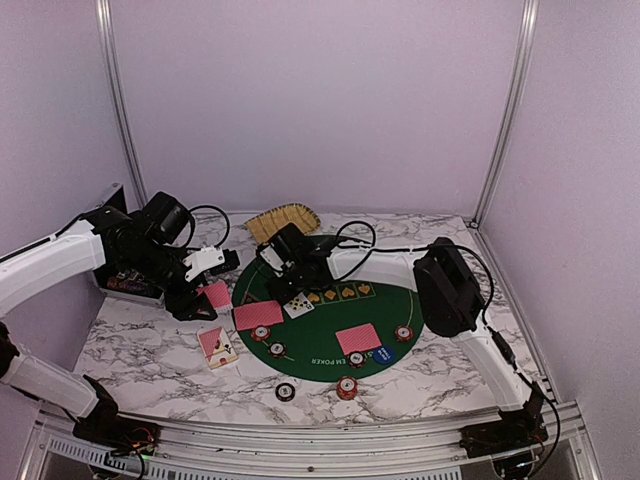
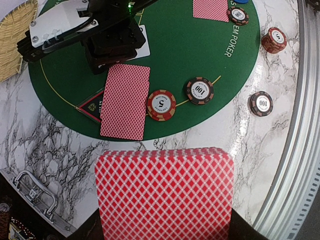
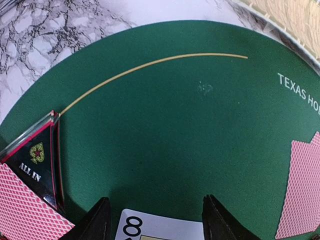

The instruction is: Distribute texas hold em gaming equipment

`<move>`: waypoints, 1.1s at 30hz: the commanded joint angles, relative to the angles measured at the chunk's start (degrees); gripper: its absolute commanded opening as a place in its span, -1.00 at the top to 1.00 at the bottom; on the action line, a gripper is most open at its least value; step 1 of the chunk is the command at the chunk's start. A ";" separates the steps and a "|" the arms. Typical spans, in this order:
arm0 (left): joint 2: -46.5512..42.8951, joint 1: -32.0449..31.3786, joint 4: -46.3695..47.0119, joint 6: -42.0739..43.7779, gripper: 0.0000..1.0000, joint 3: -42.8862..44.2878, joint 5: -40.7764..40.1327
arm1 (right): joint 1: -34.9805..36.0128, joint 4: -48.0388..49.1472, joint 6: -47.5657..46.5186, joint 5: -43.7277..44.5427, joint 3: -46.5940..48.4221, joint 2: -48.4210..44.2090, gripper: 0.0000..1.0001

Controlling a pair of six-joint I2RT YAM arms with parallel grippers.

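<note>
Evidently dealing is in hand: the red-backed deck [image 2: 165, 195] is held clamped by the left gripper [image 2: 165, 235] just off the green mat [image 3: 175, 125], a face-up eight [image 3: 160, 231] is straddled by the spread fingers [image 3: 97, 222] of the right gripper [image 3: 157, 220], and one card must next be drawn off singly.

Left tool [image 2: 165, 232] clamped on red-backed playing cards [image 2: 165, 190], wrist angled downward. Right tool [image 3: 157, 220] held low, fingers parted.
</note>
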 commanded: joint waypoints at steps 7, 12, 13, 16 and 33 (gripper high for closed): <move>-0.60 0.36 -1.30 -0.14 1.00 1.98 1.30 | -2.05 0.48 0.54 2.09 -6.27 -4.57 -0.17; -0.49 0.36 -1.30 -0.27 1.00 2.09 1.32 | -2.84 1.12 0.76 2.82 -7.92 -5.86 -0.16; -0.47 0.36 -1.29 -0.24 1.00 2.05 1.30 | -2.91 1.30 0.82 2.77 -8.09 -6.10 -0.15; -0.45 0.36 -1.30 -0.19 1.00 1.88 1.31 | -2.87 1.65 1.27 2.19 -8.10 -6.31 -0.16; -1.02 0.36 -1.30 0.08 1.00 1.91 1.21 | -14.00 18.98 19.95 -35.83 -15.93 -22.05 -0.98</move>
